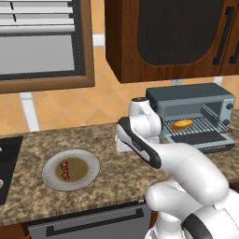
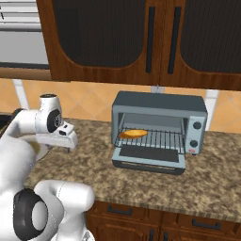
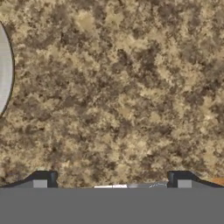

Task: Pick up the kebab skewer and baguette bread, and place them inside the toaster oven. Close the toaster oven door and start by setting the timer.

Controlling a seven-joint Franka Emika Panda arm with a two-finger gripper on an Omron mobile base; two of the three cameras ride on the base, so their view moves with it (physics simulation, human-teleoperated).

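I am seeing the little stick of dark red and brown meat chunks [image 1: 65,170] lying on the round grey plate [image 1: 91,167]. The small golden-orange bread [image 2: 133,133] is sitting on the rack inside the open blue-grey toaster oven [image 2: 160,104]. My white arm is bending over the speckled counter [image 3: 122,87], pointing its gripper [image 3: 112,177] down. Its fingers are standing wide apart, holding nothing.

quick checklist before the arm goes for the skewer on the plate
1. Fingers open and empty: ok.
2. Skewer lying free on the plate: ok.
3. Gripper above the skewer: not ok, it looks down on bare counter beside the plate's rim.
4. Oven door open: ok.
5. Bread already on the rack: ok.
6. Room on the rack beside the bread: ok.
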